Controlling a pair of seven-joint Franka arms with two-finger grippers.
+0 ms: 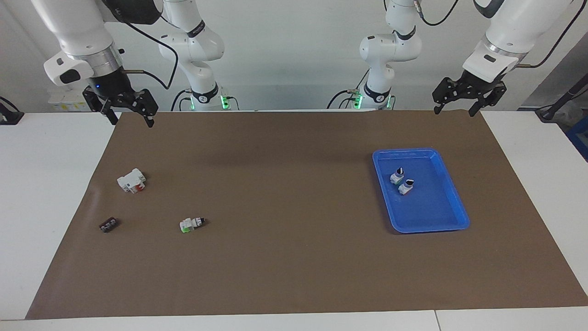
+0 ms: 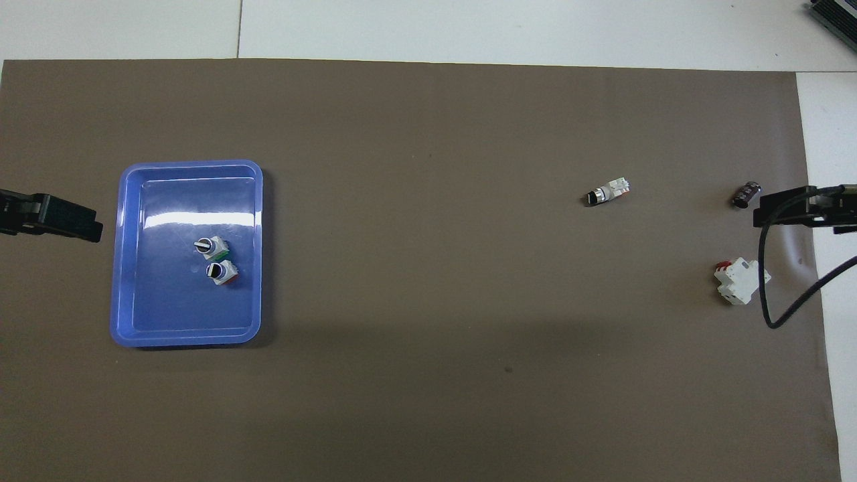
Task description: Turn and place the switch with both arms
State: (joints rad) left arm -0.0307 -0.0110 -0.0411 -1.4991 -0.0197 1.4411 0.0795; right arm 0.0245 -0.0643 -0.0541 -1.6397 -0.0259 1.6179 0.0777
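Note:
A small switch (image 1: 192, 224) (image 2: 606, 192) lies on its side on the brown mat (image 1: 285, 193), toward the right arm's end. Its green block points to that end and its black knob to the table's middle. Two more switches (image 1: 398, 175) (image 1: 407, 186) stand in the blue tray (image 1: 420, 151) (image 2: 191, 164), knobs up. My right gripper (image 1: 132, 120) hangs open and empty over the middle of the mat's right end, well apart from the switch. The left gripper (image 1: 455, 110) hangs open and empty over the middle of the mat's left end, above and apart from the tray.
A larger white block with a red part (image 1: 132, 180) (image 2: 740, 281) sits nearer to the robots than the lone switch. A tiny black piece (image 1: 109, 225) (image 2: 746, 195) lies beside the mat's edge at the right arm's end. A black cable (image 2: 770, 294) hangs there.

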